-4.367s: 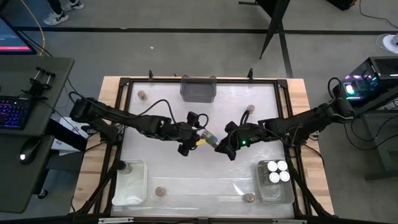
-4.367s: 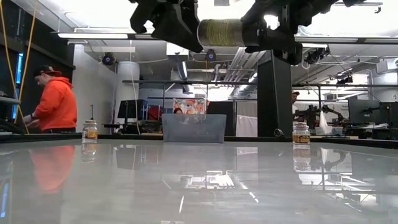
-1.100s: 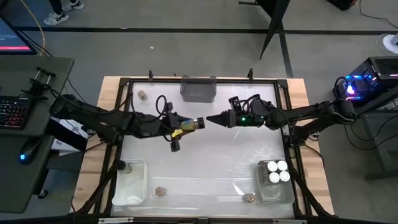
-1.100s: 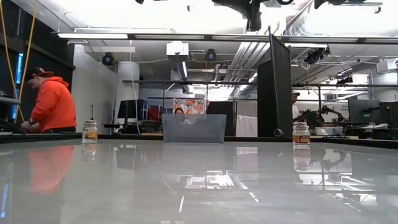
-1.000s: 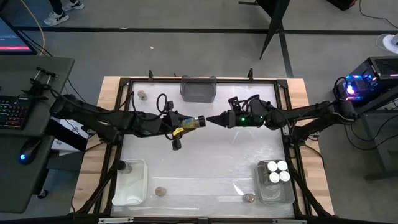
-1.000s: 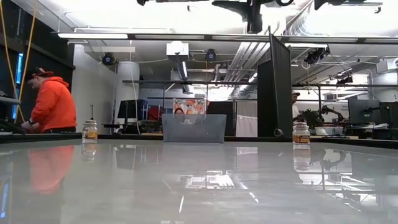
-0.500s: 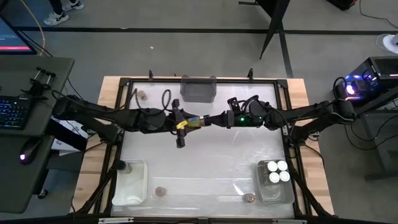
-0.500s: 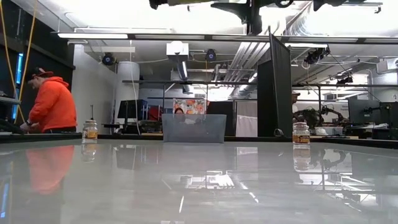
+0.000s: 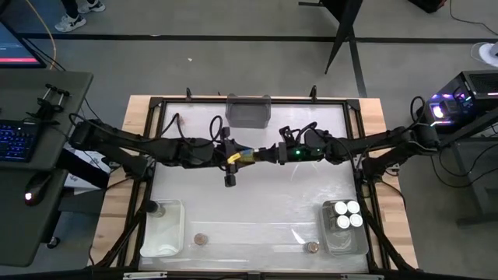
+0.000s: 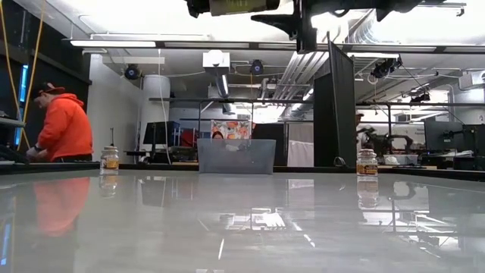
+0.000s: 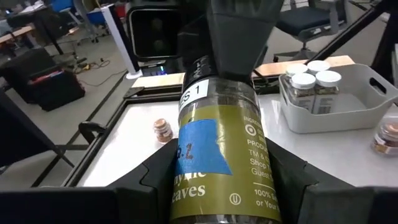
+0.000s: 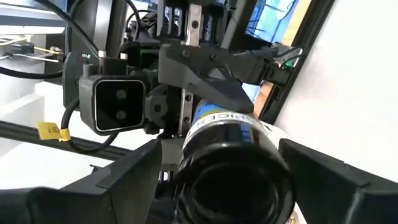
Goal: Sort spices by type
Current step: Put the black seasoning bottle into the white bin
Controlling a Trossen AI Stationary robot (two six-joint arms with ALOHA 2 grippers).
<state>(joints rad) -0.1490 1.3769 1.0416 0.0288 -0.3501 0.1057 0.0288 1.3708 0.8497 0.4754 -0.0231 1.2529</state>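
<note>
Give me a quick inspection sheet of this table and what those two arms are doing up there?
Surface: glossy white table, wooden edges.
Job's things: one spice jar held in the air between the arms; four white-lidded jars in the right bin; single jars scattered near the table's edges.
Clutter: grey bin at the far edge; clear bin front left.
Grippers: left gripper holds the jar's body; right gripper open around its dark-capped end.
Cables: looped along both arms.
Surroundings: person in orange, desk with keyboard.
</note>
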